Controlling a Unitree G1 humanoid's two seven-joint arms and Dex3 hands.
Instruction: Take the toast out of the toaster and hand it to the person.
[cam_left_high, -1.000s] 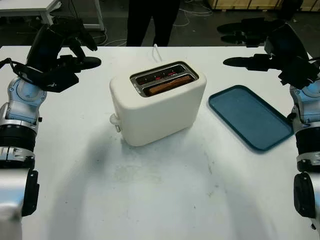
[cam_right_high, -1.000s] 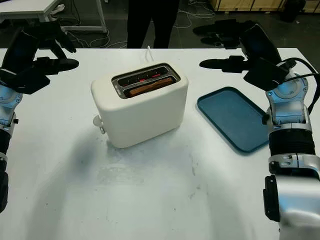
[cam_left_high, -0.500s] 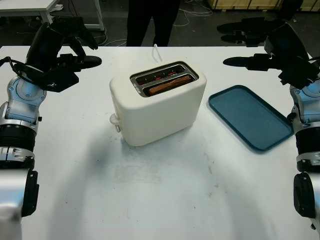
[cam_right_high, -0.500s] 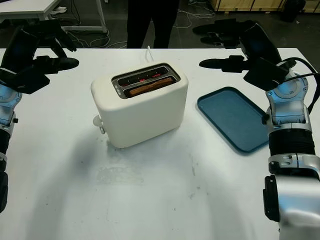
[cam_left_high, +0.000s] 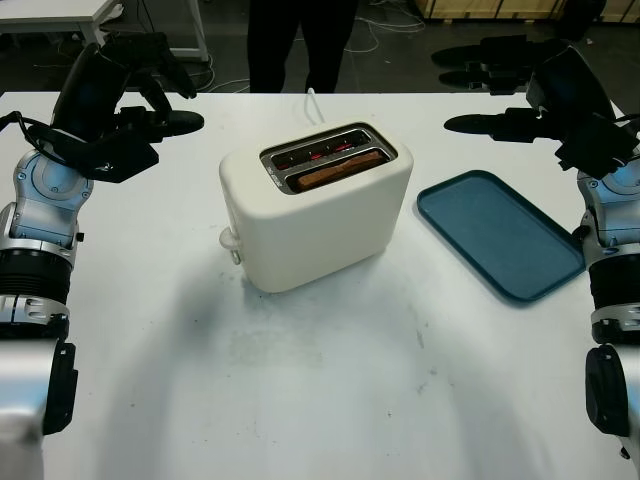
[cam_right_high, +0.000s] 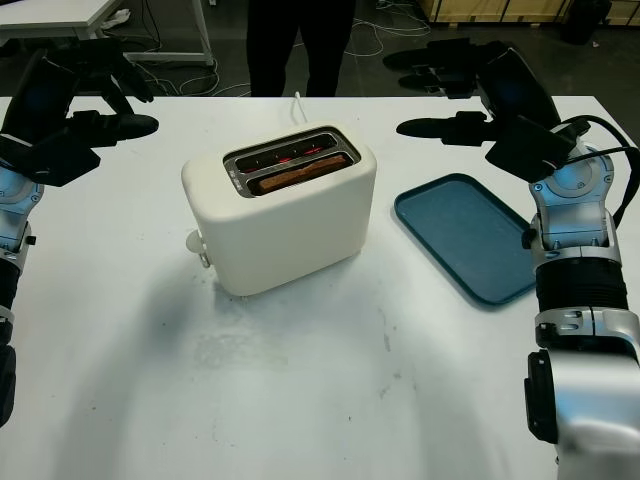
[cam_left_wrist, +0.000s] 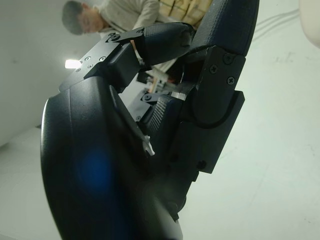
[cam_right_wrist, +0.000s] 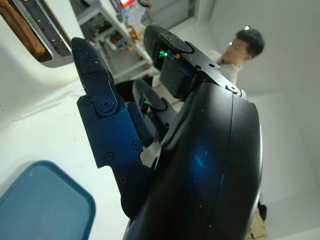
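The robot's black left hand is raised above the far left of the white table, empty and nearly closed, its fingers pointing right toward the cream-white two-slot toaster. The black right hand mirrors it over the far right, but open and holding nothing, fingers pointing left.

Between the hands, at mid-table, the toaster sits at an angle. The brown slice of toast stands in its nearer slot, its top edge about level with the rim; the farther slot glows red. A small knob sticks out at the toaster's near-left corner.

Just right of the toaster lies a flat dark-blue plastic tray, below the right hand.

Beyond the far table edge stands a person in dark trousers. The near half of the table is bare.
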